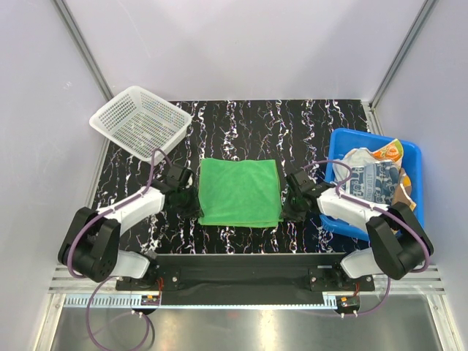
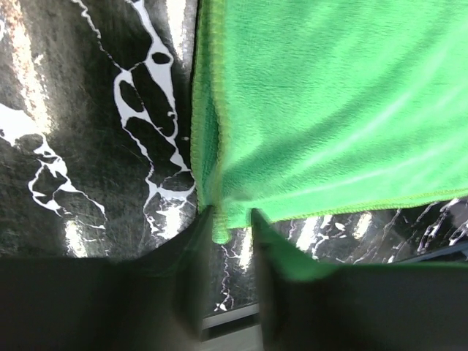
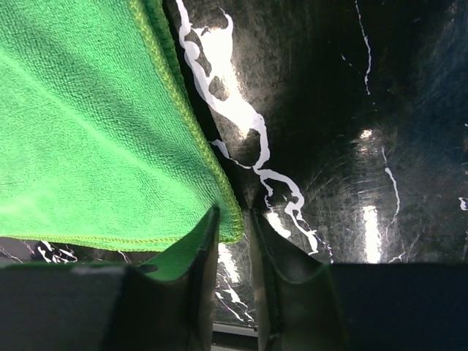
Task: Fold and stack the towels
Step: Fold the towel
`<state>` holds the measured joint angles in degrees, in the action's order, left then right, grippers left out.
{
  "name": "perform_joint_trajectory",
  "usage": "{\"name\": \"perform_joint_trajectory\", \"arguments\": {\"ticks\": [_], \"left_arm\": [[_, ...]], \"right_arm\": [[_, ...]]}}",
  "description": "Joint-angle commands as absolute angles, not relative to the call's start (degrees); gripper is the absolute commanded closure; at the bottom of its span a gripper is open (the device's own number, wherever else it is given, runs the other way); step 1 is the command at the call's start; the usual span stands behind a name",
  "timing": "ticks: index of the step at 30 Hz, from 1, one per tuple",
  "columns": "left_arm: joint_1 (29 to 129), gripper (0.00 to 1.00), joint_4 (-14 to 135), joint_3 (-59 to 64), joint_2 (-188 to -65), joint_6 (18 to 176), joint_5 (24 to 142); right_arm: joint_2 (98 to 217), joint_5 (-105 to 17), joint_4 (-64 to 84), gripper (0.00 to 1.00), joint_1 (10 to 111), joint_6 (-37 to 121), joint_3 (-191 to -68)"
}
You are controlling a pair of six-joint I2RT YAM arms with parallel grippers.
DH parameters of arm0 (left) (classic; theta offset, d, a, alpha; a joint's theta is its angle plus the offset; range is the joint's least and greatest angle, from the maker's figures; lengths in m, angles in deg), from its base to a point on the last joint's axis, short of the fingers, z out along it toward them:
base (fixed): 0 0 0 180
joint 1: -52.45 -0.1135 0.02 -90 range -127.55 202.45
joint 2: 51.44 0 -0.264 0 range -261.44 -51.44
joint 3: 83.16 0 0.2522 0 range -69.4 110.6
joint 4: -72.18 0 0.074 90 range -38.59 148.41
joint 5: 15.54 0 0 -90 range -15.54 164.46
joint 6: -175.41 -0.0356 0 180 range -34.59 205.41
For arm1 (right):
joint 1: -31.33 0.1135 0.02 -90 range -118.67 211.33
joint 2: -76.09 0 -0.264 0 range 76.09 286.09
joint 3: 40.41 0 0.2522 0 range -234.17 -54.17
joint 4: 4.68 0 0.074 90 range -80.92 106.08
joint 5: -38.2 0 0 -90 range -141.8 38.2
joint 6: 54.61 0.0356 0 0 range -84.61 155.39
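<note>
The green towel [image 1: 240,191] lies flat in front of me, mid-table [image 1: 307,124], folded into a near square with its sides roughly parallel to the table's edges. It is plain bright green with a fine nap and a stitched hem. Stacked layers show along its left and right edges. Its near left corner pokes in between the tips of my left pincer [image 2: 232,213], and its near right corner does the same at my right pincer [image 3: 235,212].

The other towels sit crumpled in a heap in the tub [image 1: 365,133] on my right. There is a pale one with orange prints [image 1: 384,152] on top, a navy one with a pale pattern [image 1: 373,177] below it, and a brownish one [image 1: 404,192] that is mostly hidden.
</note>
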<state>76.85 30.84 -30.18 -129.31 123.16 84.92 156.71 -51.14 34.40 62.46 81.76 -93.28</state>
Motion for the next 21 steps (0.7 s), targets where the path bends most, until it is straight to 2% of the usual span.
{"name": "perform_joint_trajectory", "arguments": {"ticks": [1, 2, 3, 4, 5, 8, 16, 21], "left_arm": [[76.97, 0.80, 32.66, -29.42, -130.28, 122.50, 83.87], [77.05, 0.84, 32.14, -29.15, -130.54, 122.32, 83.69], [76.97, 0.93, 31.79, -28.71, -130.81, 122.15, 83.25], [77.05, 0.97, 31.52, -28.36, -131.16, 122.14, 83.16], [77.05, 1.00, 31.35, -28.01, -131.34, 122.06, 83.16], [76.97, 1.00, 30.73, -27.48, -130.99, 122.32, 82.98], [76.97, 1.00, 29.41, -26.69, -130.55, 122.50, 81.75], [76.97, 1.00, 28.71, -25.90, -130.28, 122.58, 81.23]], "right_arm": [[155.98, -51.89, 31.93, 0.72, 63.14, 82.85, -93.10], [155.98, -51.89, 31.93, 0.77, 63.23, 82.85, -93.19], [155.89, -51.89, 31.76, 0.80, 63.23, 82.94, -93.28], [155.81, -51.89, 31.76, 0.82, 63.23, 82.94, -93.19], [155.46, -51.89, 31.76, 0.89, 63.23, 82.76, -93.45], [154.93, -52.07, 31.93, 1.00, 63.23, 82.23, -94.24], [152.21, -48.47, 35.71, 1.00, 63.32, 79.16, -99.78], [147.56, -44.61, 33.19, 1.00, 64.11, 80.91, -96.72]]}}
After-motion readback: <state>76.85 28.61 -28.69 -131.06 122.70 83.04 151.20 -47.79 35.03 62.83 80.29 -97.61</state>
